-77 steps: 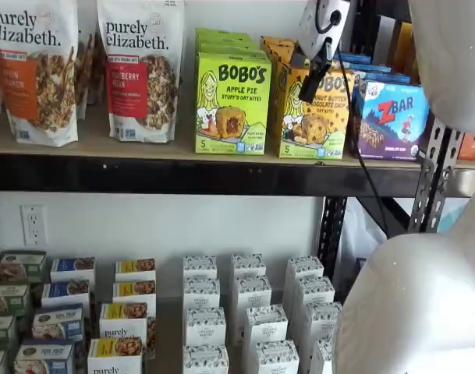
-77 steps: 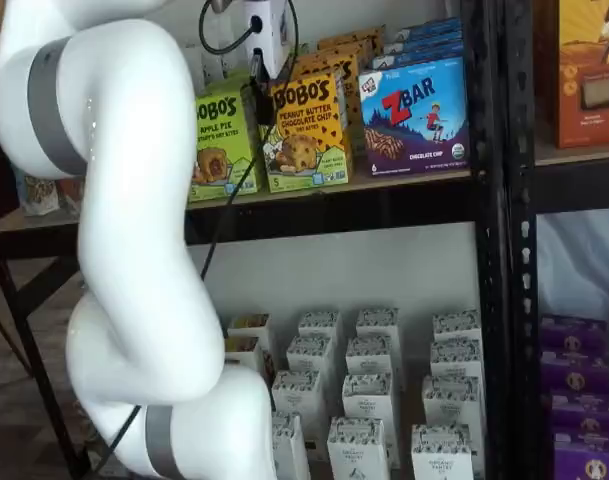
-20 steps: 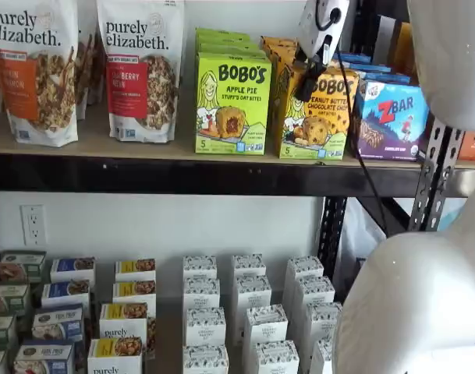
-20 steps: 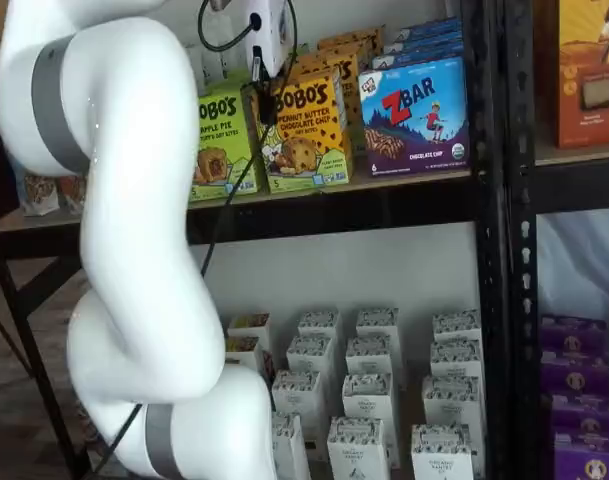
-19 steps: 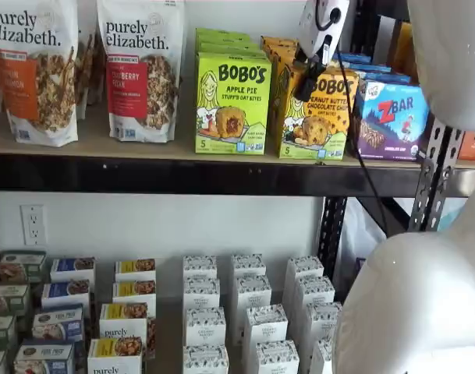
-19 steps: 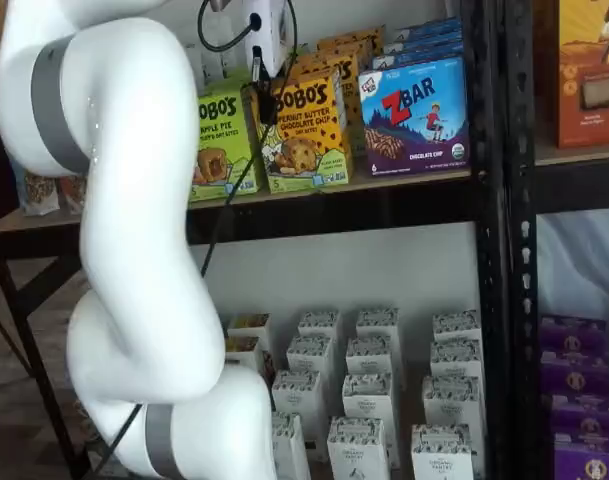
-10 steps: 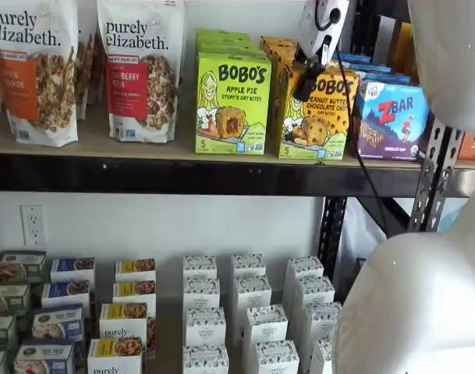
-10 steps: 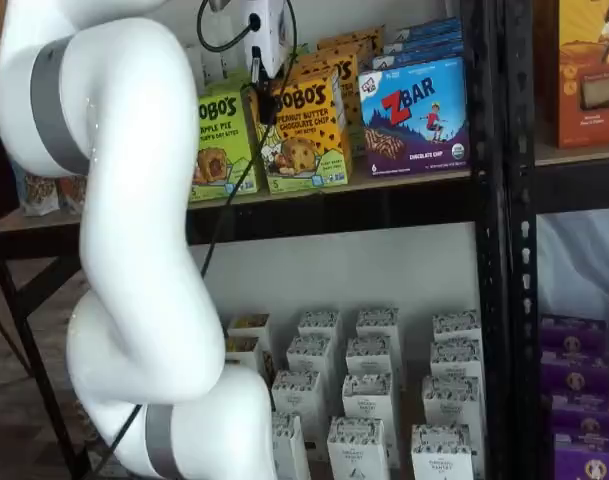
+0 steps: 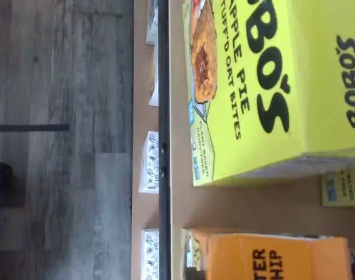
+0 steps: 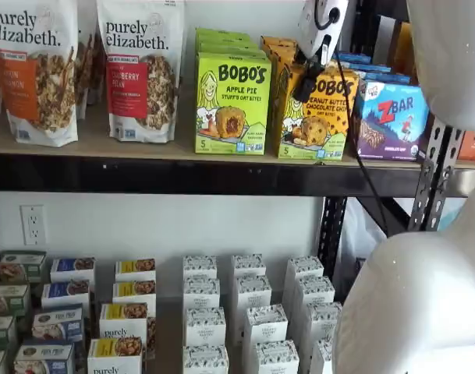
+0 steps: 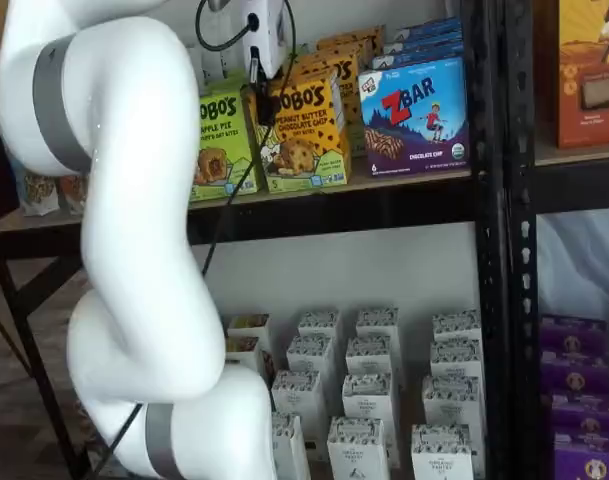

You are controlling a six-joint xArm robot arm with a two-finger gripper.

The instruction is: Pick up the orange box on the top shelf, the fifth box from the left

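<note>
clamped on the yellow-orange cardboard bobo's box (image 10: pixel 315 113) with the white, black-fingered gripper (image 10: pixel 304 84); grasp step done. next: lifting clear of the tan wooden top shelf (image 10: pixel 104 144), without nudging the lime-green box (image 10: pixel 232 105).

Both shelf views are bright and evenly lit, with soft shadow under the tan wooden top shelf (image 10: pixel 143 148). The wrist view is soft, the lime-green cardboard box (image 9: pixel 264 87) slightly blurred.

A mock grocery shop, likely a lab: black metal shelving (image 10: pixel 182 175) carries rows of granola bags (image 10: pixel 140 66) and snack boxes (image 10: pixel 232 101), small white boxes (image 10: pixel 204 323) below, a wall outlet (image 10: pixel 33 224) behind.
</note>
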